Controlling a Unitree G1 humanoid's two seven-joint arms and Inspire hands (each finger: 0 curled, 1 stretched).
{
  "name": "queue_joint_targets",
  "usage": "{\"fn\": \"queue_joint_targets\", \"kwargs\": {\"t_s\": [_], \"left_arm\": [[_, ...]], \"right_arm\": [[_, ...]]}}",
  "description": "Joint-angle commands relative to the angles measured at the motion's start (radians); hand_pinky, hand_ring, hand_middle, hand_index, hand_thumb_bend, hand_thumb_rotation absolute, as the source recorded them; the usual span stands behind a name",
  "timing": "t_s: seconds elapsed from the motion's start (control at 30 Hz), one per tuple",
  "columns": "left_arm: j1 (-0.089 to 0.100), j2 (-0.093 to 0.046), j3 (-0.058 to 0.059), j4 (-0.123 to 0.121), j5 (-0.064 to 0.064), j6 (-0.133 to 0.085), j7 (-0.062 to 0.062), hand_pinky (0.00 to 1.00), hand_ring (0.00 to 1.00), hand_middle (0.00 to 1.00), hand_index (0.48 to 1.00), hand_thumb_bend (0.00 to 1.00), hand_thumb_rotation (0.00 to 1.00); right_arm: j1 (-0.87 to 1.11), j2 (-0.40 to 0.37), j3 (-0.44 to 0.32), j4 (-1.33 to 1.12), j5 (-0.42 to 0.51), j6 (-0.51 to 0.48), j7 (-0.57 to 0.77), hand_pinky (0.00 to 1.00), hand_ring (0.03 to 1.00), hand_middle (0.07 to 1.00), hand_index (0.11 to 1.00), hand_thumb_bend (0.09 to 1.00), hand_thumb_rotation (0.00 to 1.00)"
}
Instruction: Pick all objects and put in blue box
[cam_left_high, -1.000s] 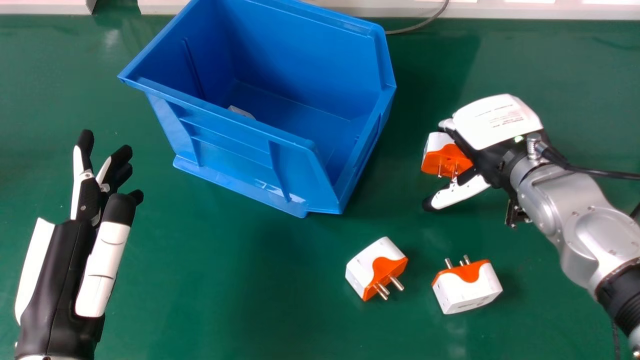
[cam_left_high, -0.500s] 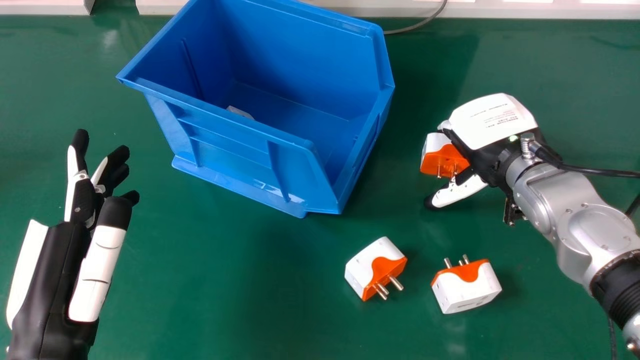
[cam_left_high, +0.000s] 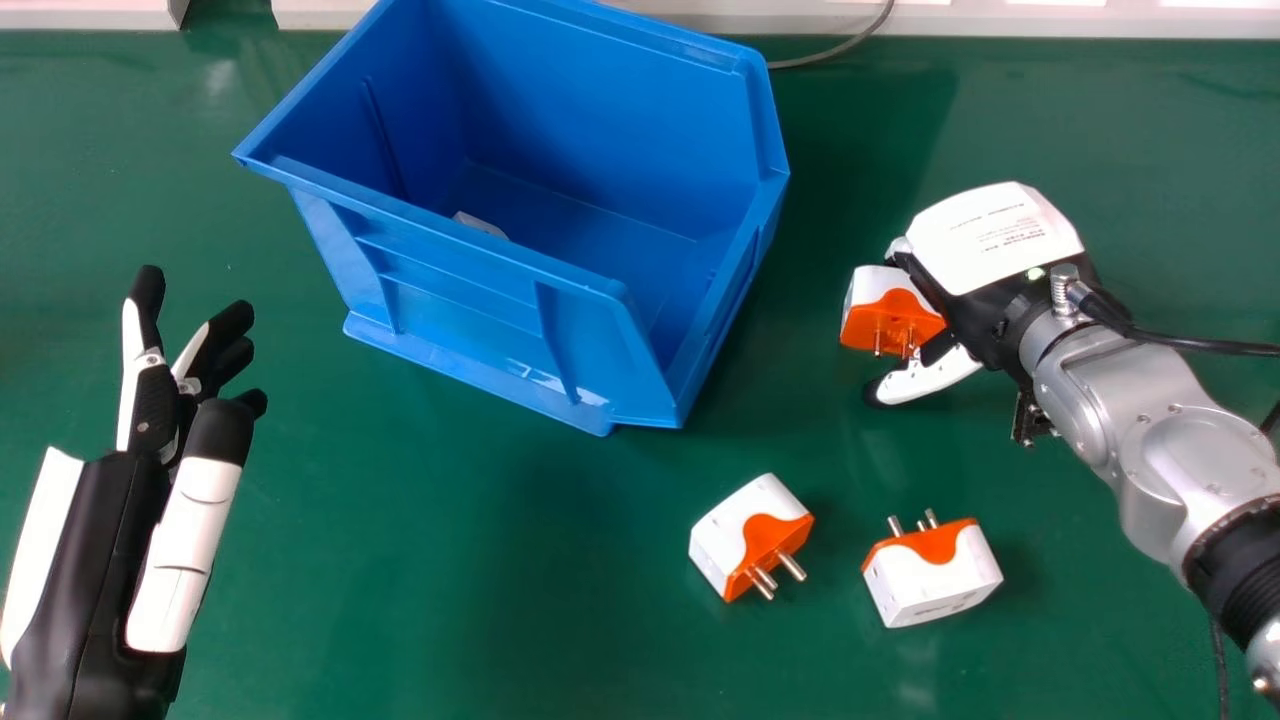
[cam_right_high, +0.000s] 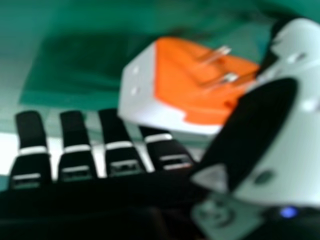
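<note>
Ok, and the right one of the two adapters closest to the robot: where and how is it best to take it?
Probably by the adapter's white body, with the right hand coming from above and gripping its left and right sides. Its metal pins point away from the robot, leaving those sides free.

Gap between right hand and blue box | box's right wall in the way | mouth open

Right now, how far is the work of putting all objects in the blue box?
Done, it seems: one pale thing lies in the box. In progress: the right hand is at one plug, no firm grip visible. Left: that plug, plus a second plug and a third plug on the table.
</note>
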Motion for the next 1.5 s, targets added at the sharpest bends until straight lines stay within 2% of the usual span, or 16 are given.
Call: {"fn": "queue_joint_targets", "kwargs": {"t_s": [0.0,0.03,0.07,0.13,0.17,0.2,0.3,0.53,0.63,0.73,0.97,1.17,1.23,1.33,1.47], "left_arm": [[0.009,0.011,0.017,-0.019,-0.007,-0.011,0.000,0.88,0.94,0.94,0.955,0.78,1.00],[0.011,0.011,0.018,-0.020,-0.008,-0.012,0.000,0.88,0.94,0.94,0.955,0.78,1.00],[0.011,0.011,0.019,-0.022,-0.007,-0.013,0.000,0.88,0.94,0.94,0.955,0.78,1.00],[0.016,0.010,0.021,-0.026,-0.006,-0.017,0.000,0.88,0.94,0.94,0.954,0.78,1.00],[0.018,0.010,0.022,-0.027,-0.006,-0.018,-0.001,0.88,0.93,0.94,0.953,0.78,0.99],[0.018,0.010,0.023,-0.025,-0.006,-0.020,-0.001,0.87,0.93,0.94,0.952,0.78,0.99],[0.023,0.010,0.027,-0.027,-0.007,-0.022,-0.003,0.87,0.93,0.94,0.948,0.79,0.99],[0.029,0.010,0.029,-0.028,-0.010,-0.023,-0.007,0.87,0.93,0.94,0.945,0.80,0.99],[0.028,0.010,0.031,-0.024,-0.009,-0.024,-0.008,0.86,0.93,0.94,0.944,0.79,0.98],[0.026,0.007,0.027,-0.031,-0.003,-0.018,-0.004,0.86,0.93,0.94,0.944,0.79,0.98],[0.021,0.003,0.018,-0.043,0.004,-0.007,-0.001,0.86,0.92,0.93,0.941,0.79,0.98],[0.001,0.002,0.010,-0.028,0.011,-0.001,0.002,0.86,0.92,0.93,0.940,0.79,0.97],[-0.007,0.003,0.009,-0.017,0.011,-0.003,0.002,0.86,0.92,0.93,0.940,0.79,0.97],[-0.014,0.002,0.006,-0.018,0.012,0.003,0.005,0.86,0.92,0.93,0.939,0.79,0.97],[-0.033,0.004,0.003,-0.002,0.012,0.005,0.007,0.85,0.92,0.93,0.938,0.79,0.97]], "right_arm": [[-0.046,0.017,0.012,0.049,-0.013,-0.006,-0.107,0.69,0.769,0.788,0.710,0.518,0.48],[-0.049,0.020,0.014,0.064,-0.012,-0.009,-0.130,0.66,0.725,0.740,0.657,0.518,0.39],[-0.053,0.024,0.016,0.085,-0.010,-0.014,-0.154,0.66,0.725,0.740,0.657,0.518,0.39],[-0.058,0.032,0.002,0.111,0.018,-0.030,-0.176,0.51,0.620,0.655,0.593,0.518,0.25],[-0.059,0.034,-0.005,0.118,0.032,-0.036,-0.180,0.40,0.551,0.602,0.552,0.518,0.16],[-0.061,0.037,-0.014,0.123,0.049,-0.040,-0.176,0.33,0.506,0.567,0.526,0.517,0.10],[-0.060,0.039,-0.023,0.121,0.076,-0.044,-0.171,0.26,0.439,0.518,0.501,0.516,0.03],[-0.055,0.033,-0.003,0.101,0.075,-0.015,-0.141,0.22,0.416,0.503,0.498,0.516,0.01],[-0.052,0.035,0.000,0.099,0.076,-0.008,-0.138,0.26,0.408,0.507,0.499,0.515,0.00],[-0.056,0.040,0.003,0.103,0.076,0.001,-0.135,0.29,0.411,0.515,0.490,0.515,0.00],[-0.035,0.039,-0.022,0.063,0.113,0.000,-0.121,0.34,0.447,0.543,0.454,0.500,0.00],[0.014,-0.006,-0.059,-0.085,0.149,0.015,-0.052,0.35,0.452,0.546,0.449,0.497,0.00],[0.052,-0.037,-0.083,-0.184,0.155,0.023,-0.021,0.34,0.452,0.552,0.459,0.495,0.00],[0.115,-0.085,-0.125,-0.340,0.169,0.025,0.023,0.33,0.451,0.559,0.476,0.492,0.00],[0.207,-0.139,-0.191,-0.568,0.172,0.039,0.084,0.32,0.450,0.561,0.497,0.489,0.00]]}}
